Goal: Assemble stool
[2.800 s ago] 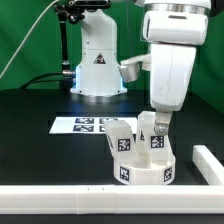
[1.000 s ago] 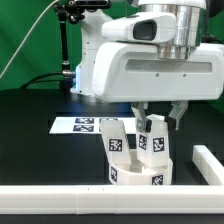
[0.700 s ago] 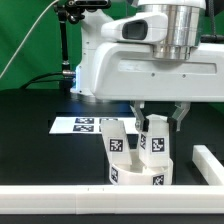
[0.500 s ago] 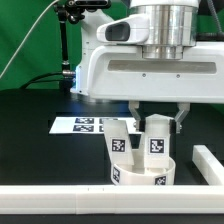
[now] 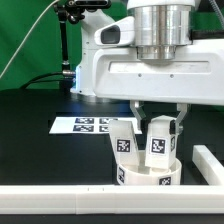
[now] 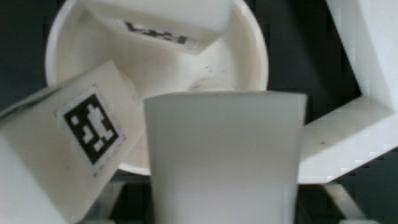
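Note:
The white round stool seat (image 5: 148, 176) rests on the black table near the front, with tags on its side wall. Three blocky white legs stand upright in it, among them one (image 5: 123, 139) toward the exterior view's left, one (image 5: 158, 140) toward the right. My gripper (image 5: 159, 118) comes down from above and is shut on the top of the right leg. In the wrist view that leg (image 6: 222, 150) fills the middle between my fingers, the tagged other legs stand beside it, and the seat's rim (image 6: 249, 50) lies beyond.
The marker board (image 5: 85, 125) lies flat behind the seat. A long white bar (image 5: 60, 195) runs along the front edge, and a white block (image 5: 212, 160) sits at the exterior view's right. The robot base (image 5: 95, 65) stands at the back.
My wrist has turned about the vertical while holding the right leg. The leg and the seat have turned with it and shifted slightly toward the exterior view's right.

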Robot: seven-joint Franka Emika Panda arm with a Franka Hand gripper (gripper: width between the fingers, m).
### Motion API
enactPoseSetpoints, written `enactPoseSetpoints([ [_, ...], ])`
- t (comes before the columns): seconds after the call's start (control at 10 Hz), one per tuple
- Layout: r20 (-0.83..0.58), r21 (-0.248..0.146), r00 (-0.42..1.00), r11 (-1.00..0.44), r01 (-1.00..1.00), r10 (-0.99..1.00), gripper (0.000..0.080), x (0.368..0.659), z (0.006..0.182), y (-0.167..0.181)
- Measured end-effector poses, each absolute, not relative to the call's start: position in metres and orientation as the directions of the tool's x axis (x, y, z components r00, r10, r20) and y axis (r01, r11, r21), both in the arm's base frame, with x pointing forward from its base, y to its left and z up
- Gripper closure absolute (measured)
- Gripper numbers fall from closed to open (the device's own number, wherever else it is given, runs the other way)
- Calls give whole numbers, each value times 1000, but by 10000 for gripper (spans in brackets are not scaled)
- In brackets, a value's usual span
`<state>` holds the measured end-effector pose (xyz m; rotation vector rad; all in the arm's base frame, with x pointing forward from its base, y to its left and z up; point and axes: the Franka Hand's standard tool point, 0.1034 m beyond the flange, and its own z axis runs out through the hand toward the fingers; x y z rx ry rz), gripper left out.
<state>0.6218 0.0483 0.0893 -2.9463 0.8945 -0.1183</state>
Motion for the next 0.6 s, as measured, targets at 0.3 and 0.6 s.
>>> enactPoseSetpoints([
  [0.3,37,-93,716,-715,-693,-698,463,622,89,50],
  [0.6,12,-104,575,-573,-813,-818,463,621,89,52],
])
